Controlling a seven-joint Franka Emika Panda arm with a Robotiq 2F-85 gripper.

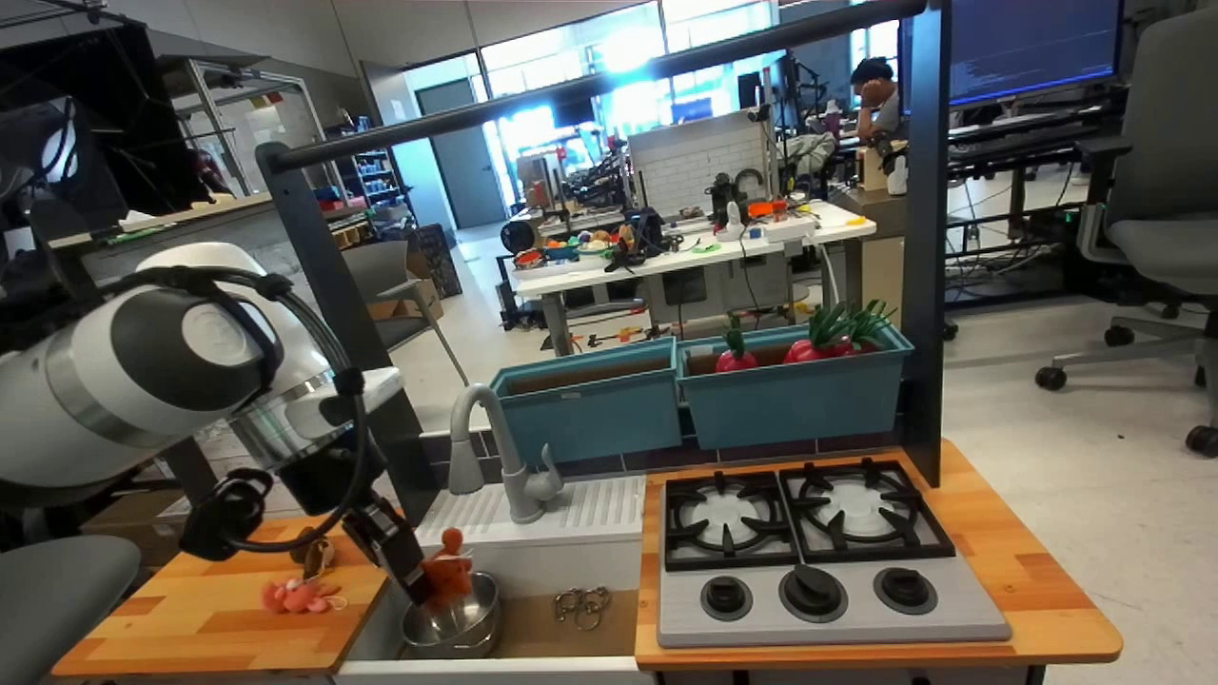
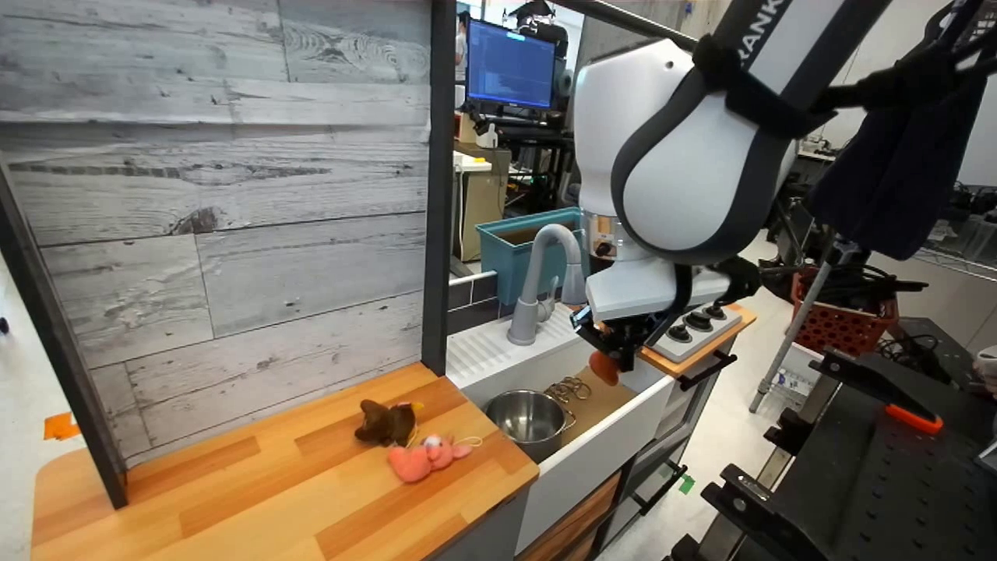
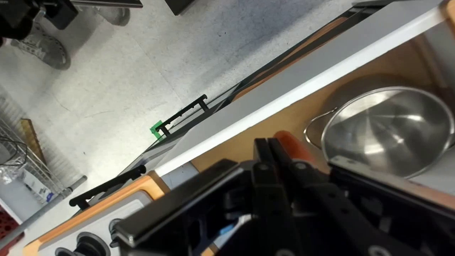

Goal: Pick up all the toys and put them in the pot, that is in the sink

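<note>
Wrist view gives me the bearing the next move turns on: the pot lies to the right of the pincer there, on the side away from the stove, with only bare metal showing inside. The pincer's jaws are all but together, clamped, I judge, on a thin bit of the orange toy, which hangs in the air over the sink. On the wrist feed the jaws hide most of it, so I take its long axis from an exterior view: roughly upright, though blurred. There, toy and pot overlap, as if I could let go on the spot. The wrist feed says otherwise, with the pincer beside the pot, so I'd carry sideways to it before releasing. What the wrist doesn't give me is the rest of the job: both exterior views show the brown toy and the pink toy just beside each other on the desk; whether they touch, I can't tell.
</note>
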